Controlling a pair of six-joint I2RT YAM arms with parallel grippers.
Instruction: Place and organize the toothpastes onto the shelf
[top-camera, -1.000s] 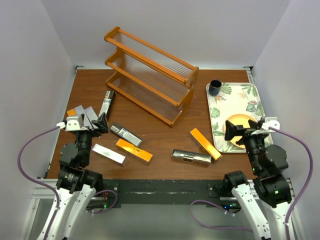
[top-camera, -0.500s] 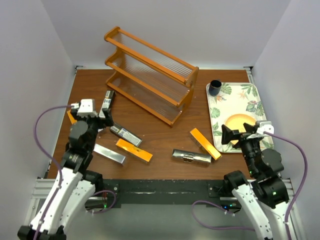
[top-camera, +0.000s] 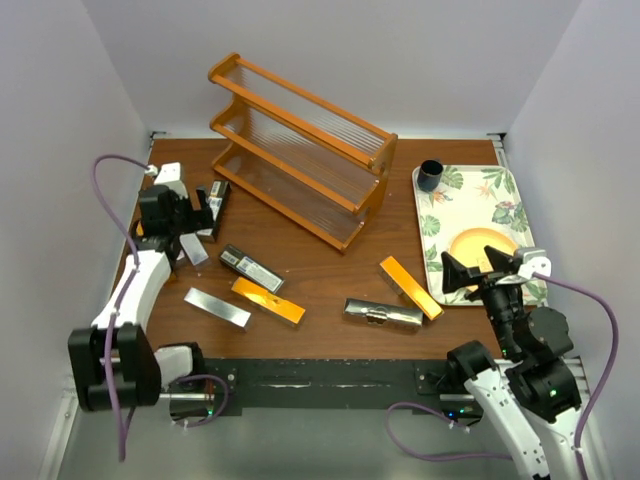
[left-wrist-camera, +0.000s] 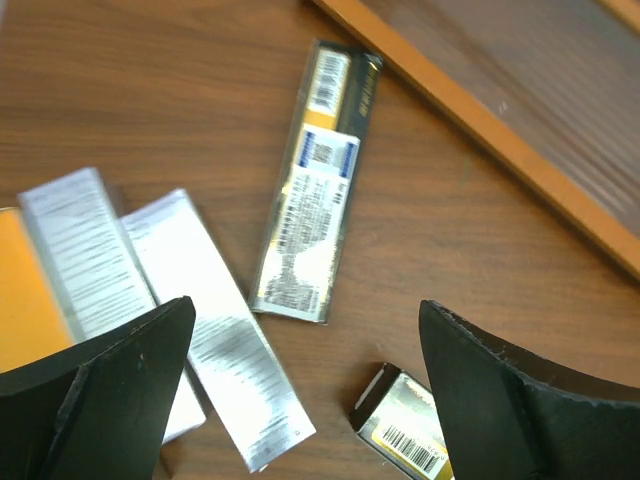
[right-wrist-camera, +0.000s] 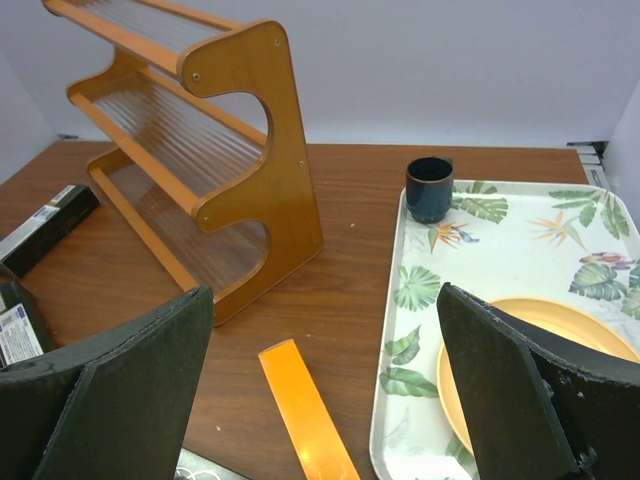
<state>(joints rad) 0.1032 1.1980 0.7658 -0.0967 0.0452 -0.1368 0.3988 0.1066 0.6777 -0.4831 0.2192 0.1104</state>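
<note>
My left end effector (left-wrist-camera: 300, 400) hangs wide open and empty above the toothpastes (left-wrist-camera: 220, 370) lying on the worktop (left-wrist-camera: 150, 90) beside the bare shelf (top-camera: 300, 150). I judge I'm lining up a pick: next, drop astride the dark carton (left-wrist-camera: 315, 190).

Four silver cartons (top-camera: 217, 307); two dark cartons; three orange cartons (top-camera: 268, 300); one shelf (top-camera: 300, 150).

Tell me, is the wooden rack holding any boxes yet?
Empty: the shelf tiers show bare ribbed panels; toothpastes lie on the table.
</note>
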